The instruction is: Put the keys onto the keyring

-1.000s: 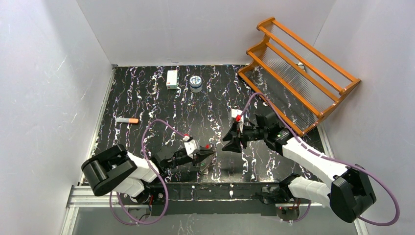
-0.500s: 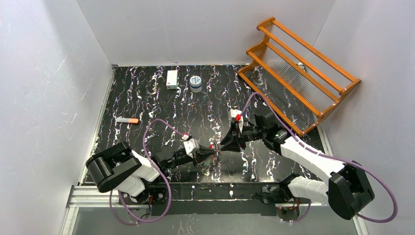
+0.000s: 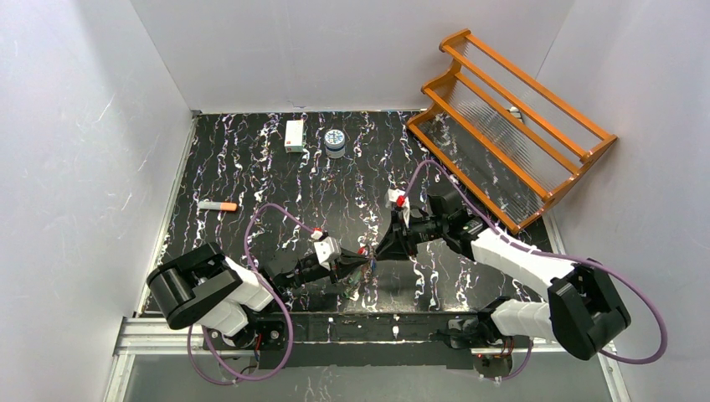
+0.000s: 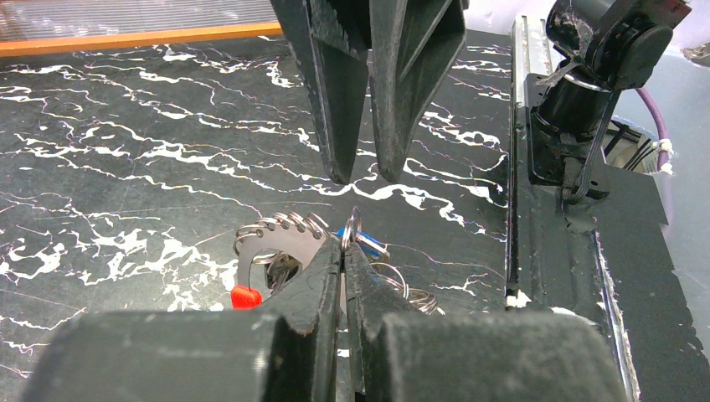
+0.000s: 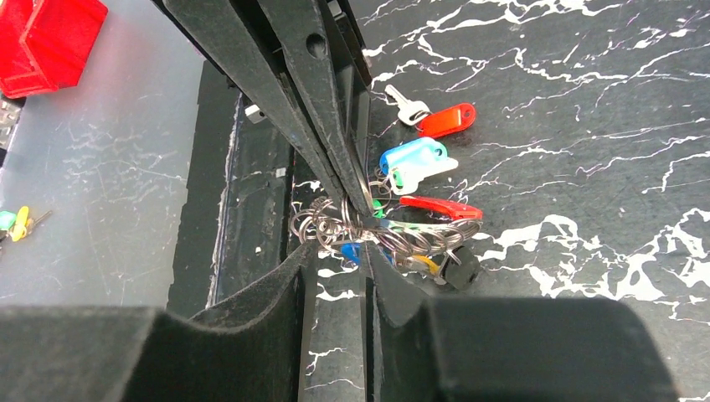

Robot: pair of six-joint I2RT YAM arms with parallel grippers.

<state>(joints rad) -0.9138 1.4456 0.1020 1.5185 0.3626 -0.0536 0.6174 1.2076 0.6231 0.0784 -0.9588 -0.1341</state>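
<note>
My left gripper (image 3: 362, 266) (image 4: 345, 251) is shut on the thin silver keyring (image 4: 352, 228), held edge-up well above the black table. Below it lies a bunch of keys (image 3: 352, 286) on several small rings, with red (image 4: 245, 296) and blue (image 4: 362, 243) caps. My right gripper (image 3: 379, 251) (image 5: 339, 251) is open by a narrow gap, its tips right in front of the left gripper's tips (image 5: 356, 197) and just above the ring cluster (image 5: 331, 224). In the right wrist view, red (image 5: 439, 207), blue (image 5: 413, 156) and yellow (image 5: 427, 264) capped keys fan out. A separate red-capped key (image 5: 444, 120) lies beyond them.
An orange wooden rack (image 3: 511, 126) leans at the back right. A white box (image 3: 294, 135) and a small round tin (image 3: 335, 142) stand at the back. An orange marker (image 3: 219, 205) lies at the left. The table's near edge rail (image 4: 553, 251) is close by.
My right gripper has partly closed, its tips close to the left gripper's tips. The left gripper has stayed in place with the ring.
</note>
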